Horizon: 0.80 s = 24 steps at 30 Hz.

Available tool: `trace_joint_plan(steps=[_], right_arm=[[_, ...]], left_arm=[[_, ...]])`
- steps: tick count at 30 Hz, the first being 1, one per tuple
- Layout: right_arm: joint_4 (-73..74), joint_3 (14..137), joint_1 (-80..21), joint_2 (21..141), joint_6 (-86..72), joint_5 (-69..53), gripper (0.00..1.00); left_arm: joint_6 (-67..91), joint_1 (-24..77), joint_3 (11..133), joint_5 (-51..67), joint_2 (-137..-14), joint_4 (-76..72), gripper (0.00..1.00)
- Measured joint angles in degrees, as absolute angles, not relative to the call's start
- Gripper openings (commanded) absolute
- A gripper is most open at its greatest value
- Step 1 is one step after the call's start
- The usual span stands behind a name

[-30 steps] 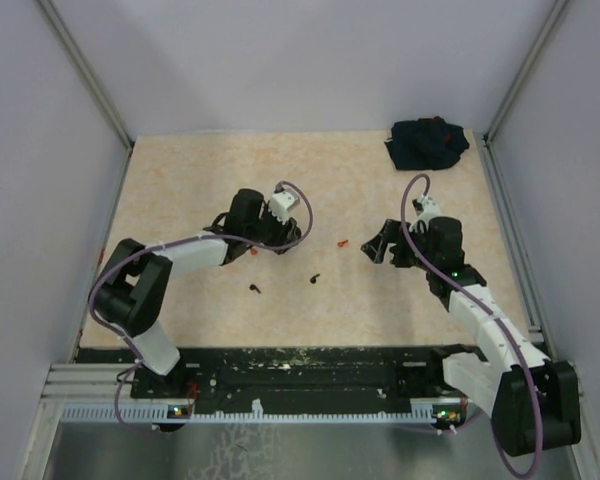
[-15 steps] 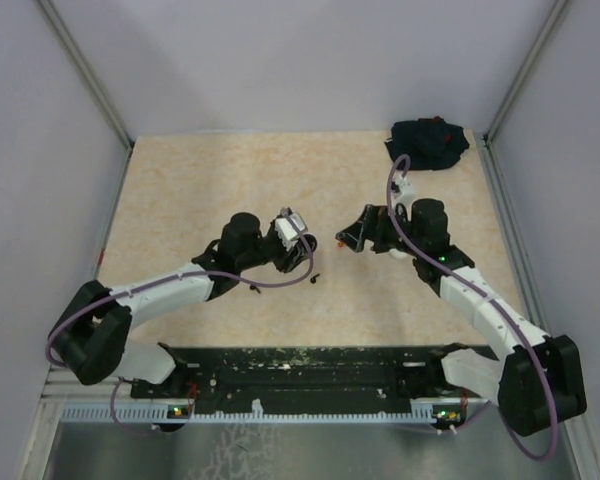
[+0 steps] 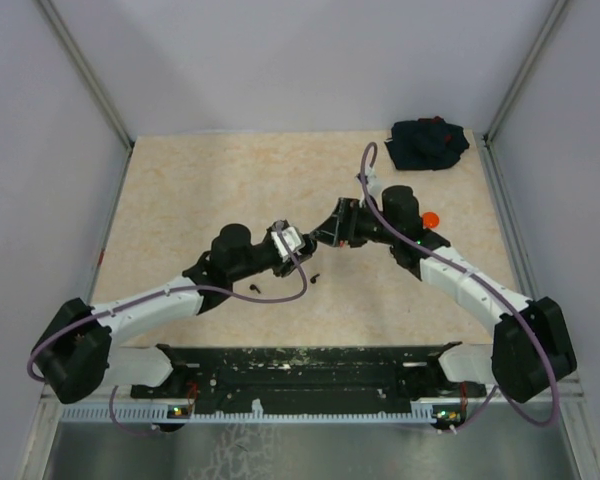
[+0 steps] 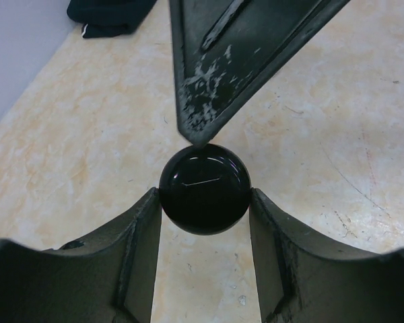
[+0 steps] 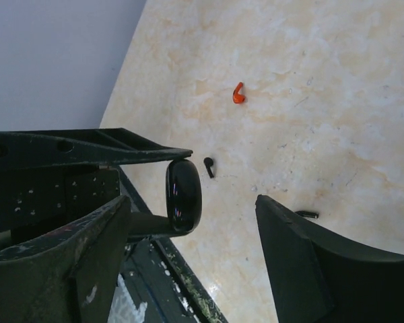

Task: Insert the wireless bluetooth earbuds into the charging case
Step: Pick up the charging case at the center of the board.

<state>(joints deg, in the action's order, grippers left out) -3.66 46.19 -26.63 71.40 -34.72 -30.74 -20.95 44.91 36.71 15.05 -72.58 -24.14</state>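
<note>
The charging case (image 4: 204, 188) is a glossy black round puck, and my left gripper (image 4: 204, 196) is shut on its two sides above the table. In the top view the left gripper (image 3: 306, 244) meets my right gripper (image 3: 326, 234) at mid-table. The right gripper (image 5: 192, 200) is open, with the case (image 5: 184, 195) edge-on between its fingers; neither finger touches the case. On the table lie a red earbud (image 5: 238, 93) and two black earbuds (image 5: 208, 166) (image 5: 307, 214), also seen from above as black earbuds (image 3: 315, 278) (image 3: 255, 290).
An orange round puck (image 3: 430, 217) lies right of the right wrist. A dark bundle of cloth (image 3: 427, 143) sits in the back right corner. Grey walls enclose the table, and a black rail (image 3: 310, 365) runs along its near edge.
Both arms have swung inward to mid-table. The left carried the black case rightward. The right gripper moved left around the case, narrowing its jaws slightly and uncovering the orange puck.
</note>
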Motion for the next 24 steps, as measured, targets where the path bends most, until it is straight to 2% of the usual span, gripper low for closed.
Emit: trace_joint_plan(steps=[4,7,12,15,20,24], right_arm=[[-3.4,48.2,-28.3,73.9,-35.2,-31.5,0.67],[-3.6,48.6,-29.4,75.0,-35.2,-32.2,0.6],[-3.9,48.6,-30.8,75.5,-35.6,-33.8,0.34],[-4.4,48.6,-31.0,75.5,-35.4,-34.3,0.15],[-4.3,48.6,-30.9,75.5,-34.6,-34.0,0.0],[-4.3,48.6,-31.0,75.5,-33.8,-34.2,0.0]], left_arm=[[-22.2,45.7,36.2,14.6,-71.3,-24.6,0.14],[-22.9,46.1,36.1,14.3,-70.6,-25.1,0.13],[-23.5,46.5,35.8,13.6,-70.1,-25.5,0.13],[-23.7,46.6,35.8,13.5,-70.0,-25.6,0.12],[-23.8,46.6,35.6,13.3,-69.6,-25.6,0.29],[-23.6,46.6,35.5,13.3,-69.4,-25.6,0.47]])
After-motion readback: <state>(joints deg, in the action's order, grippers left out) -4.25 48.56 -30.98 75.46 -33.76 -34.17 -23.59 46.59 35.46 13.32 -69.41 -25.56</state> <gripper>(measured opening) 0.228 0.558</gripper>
